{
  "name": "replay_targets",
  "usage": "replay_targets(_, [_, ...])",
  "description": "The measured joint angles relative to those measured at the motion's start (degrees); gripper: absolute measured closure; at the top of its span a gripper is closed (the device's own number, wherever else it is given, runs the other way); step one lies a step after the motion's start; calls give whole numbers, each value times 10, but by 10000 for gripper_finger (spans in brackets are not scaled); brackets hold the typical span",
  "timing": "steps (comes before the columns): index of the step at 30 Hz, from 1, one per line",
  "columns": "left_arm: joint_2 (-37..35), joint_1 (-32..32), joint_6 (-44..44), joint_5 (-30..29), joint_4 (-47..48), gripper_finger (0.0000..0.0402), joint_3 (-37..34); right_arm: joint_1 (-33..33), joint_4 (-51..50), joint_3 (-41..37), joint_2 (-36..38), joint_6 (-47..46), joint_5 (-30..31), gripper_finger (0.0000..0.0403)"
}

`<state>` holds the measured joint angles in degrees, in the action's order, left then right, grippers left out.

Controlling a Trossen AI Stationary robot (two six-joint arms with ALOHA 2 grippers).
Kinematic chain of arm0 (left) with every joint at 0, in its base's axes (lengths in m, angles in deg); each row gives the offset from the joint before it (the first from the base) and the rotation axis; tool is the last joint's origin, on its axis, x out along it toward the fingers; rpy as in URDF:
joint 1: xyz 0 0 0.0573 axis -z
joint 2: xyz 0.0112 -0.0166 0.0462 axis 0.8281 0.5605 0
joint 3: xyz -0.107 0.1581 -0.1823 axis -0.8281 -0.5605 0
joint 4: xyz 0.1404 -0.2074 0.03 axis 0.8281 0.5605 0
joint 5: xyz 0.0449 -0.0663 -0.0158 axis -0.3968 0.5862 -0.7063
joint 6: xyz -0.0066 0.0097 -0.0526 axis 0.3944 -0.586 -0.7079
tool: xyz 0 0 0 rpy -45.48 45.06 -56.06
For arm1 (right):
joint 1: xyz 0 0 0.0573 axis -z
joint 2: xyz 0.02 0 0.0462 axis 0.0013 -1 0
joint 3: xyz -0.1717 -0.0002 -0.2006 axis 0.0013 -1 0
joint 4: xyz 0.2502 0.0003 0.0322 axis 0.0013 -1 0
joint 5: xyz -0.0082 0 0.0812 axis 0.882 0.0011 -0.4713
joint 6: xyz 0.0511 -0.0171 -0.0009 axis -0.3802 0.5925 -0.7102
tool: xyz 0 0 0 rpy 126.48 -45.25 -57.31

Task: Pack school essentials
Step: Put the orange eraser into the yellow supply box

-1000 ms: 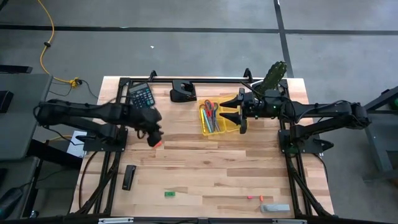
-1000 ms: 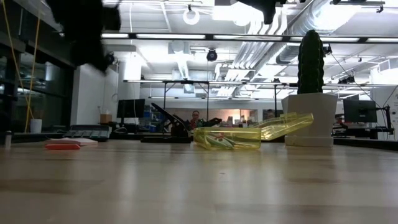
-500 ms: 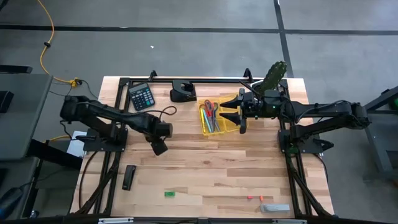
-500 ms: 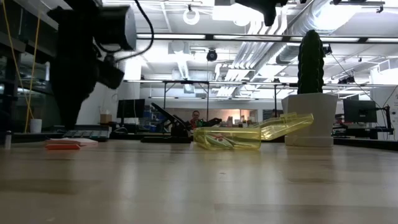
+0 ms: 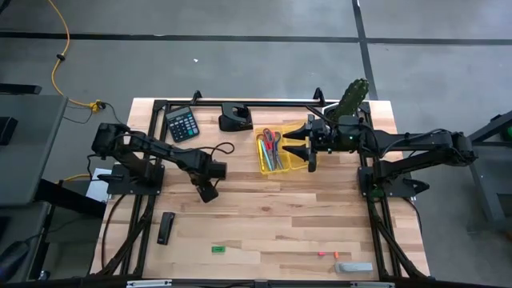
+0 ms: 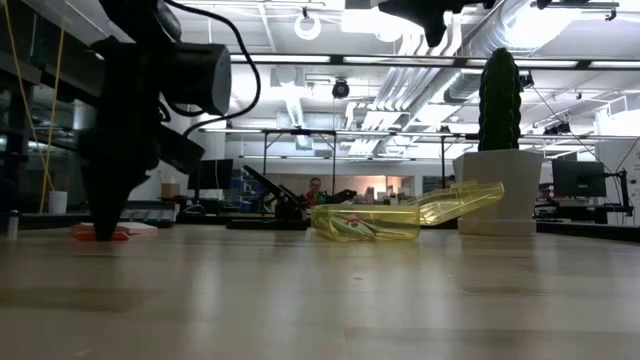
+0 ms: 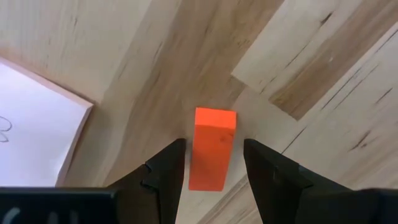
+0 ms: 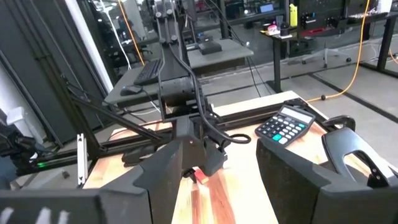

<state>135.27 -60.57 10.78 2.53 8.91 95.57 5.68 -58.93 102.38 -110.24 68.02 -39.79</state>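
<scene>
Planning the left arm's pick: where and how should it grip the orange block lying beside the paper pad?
Come straight down and pinch the orange block across its two long sides, near the middle. It lies flat on the wood, clear of the paper pad, and the open left gripper already straddles its narrow width.

You could not see the orange block (image 7: 212, 149) in the high view, because the left gripper (image 5: 207, 192) covered it from above. In the left wrist view the white pad (image 7: 34, 127) was cut off by the picture's edge, and the mark on it was too partial to read. In the high view the small pink bits (image 5: 322, 254) and the green eraser (image 5: 217, 250) were too small to make out in detail. In the low view the contents of the yellow tray (image 6: 400, 218) were blurred together, and the right gripper (image 6: 430, 14) was cut off by the top edge.
</scene>
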Motion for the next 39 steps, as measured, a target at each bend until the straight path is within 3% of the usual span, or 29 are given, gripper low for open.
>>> replay_targets(8, [14,3,11,4,-1,248,1,0,-2,0,0,0,0,204])
replay_targets(20, [11,3,32,0,-3,328,0,0,-2,0,0,0,19,204])
replay_targets(27, [-7,2,63,1,24,331,7,0,-2,0,0,0,19,204])
replay_targets(33, [-92,-16,87,-10,81,328,58,0,2,0,0,0,18,204])
replay_targets(39, [-221,-47,89,-50,9,328,105,0,7,0,0,0,18,204])
